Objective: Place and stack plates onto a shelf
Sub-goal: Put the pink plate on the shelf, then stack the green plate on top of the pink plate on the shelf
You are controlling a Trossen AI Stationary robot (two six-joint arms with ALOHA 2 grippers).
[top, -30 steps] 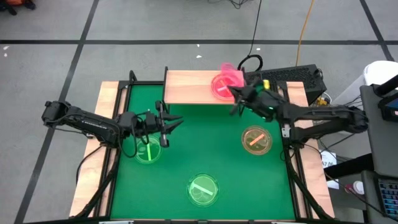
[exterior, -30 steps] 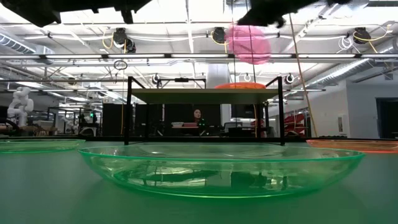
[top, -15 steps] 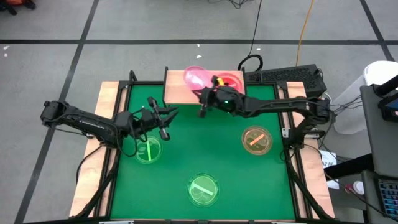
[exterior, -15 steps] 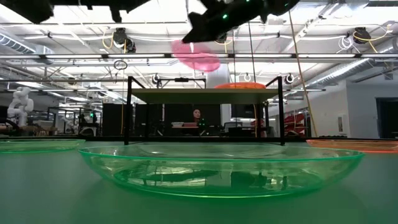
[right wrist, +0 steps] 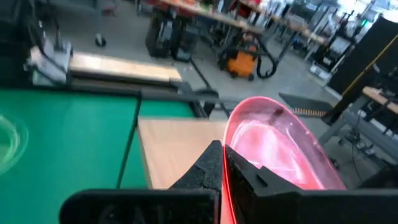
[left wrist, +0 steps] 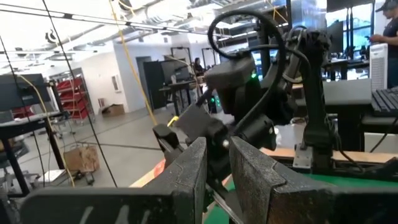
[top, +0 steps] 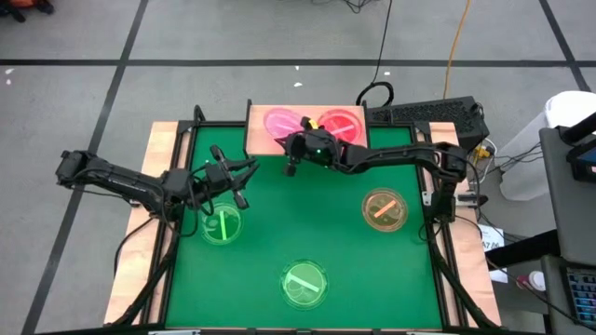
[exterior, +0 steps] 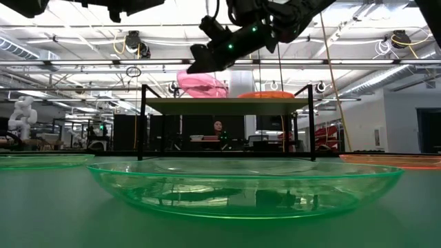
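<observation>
Setting: green worktop [top: 307,223] framed in light wood, grey taped floor around it; a workshop hall is seen beyond in the low view
Shelf: light-wood shelf [top: 262,140] at the far edge of the worktop; a red plate [top: 343,124] already lies on its right half
Change: the pink plate [top: 280,122] has been carried from above the shelf's right end across to its left half; it is now held low over the bare board, beside the red plate
Right end effector: right end effector [top: 303,130] pressed together on the pink plate's rim; plate tilted, not yet flat
Left end effector: left end effector [top: 235,174] partly spread, nothing held; hovering above a green plate [top: 223,225]
Still on worktop: second green plate [top: 304,282]; amber plate [top: 384,209]
Meaning: the second shelf spot is judged about to be filled; lowering and release remain; three plates are left to be stacked
</observation>
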